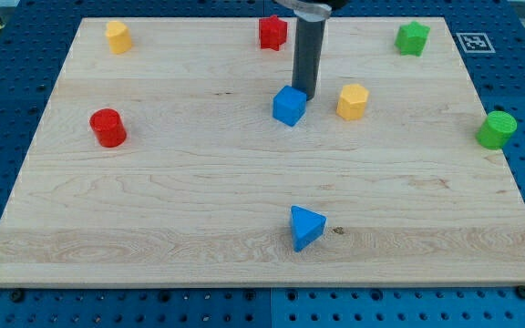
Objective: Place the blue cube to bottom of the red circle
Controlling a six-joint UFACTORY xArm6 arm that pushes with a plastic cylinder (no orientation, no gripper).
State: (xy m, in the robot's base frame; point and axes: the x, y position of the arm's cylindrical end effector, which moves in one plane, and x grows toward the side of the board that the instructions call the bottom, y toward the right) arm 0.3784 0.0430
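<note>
Blue is what I am working on: the blue cube (289,106) sits right against my tip (305,97), on the tip's lower-left side as the view shows it, touching or all but touching. There is no gripper on this rig, so nothing is open or clenched; the rod simply leans on what it pushes.

The red circle (108,128), a short red cylinder, lies well off to the view's left of my tip and a little lower. The spot I want is below it, toward the view's bottom, and that patch of the wooden board (153,228) looks free.

I judge this to be the pushing step, just starting: contact made, cube still far from its goal. From here the next move calls for a long shove leftward and downward, with my tip kept behind the cube's upper-right face so it does not slip off a corner and spin. I should aim under the red circle, not at it, or I will knock it away.

Just to the view's right of my tip stands a yellow block (353,101), clear of the path; a blue triangular block (305,227) sits well below.
</note>
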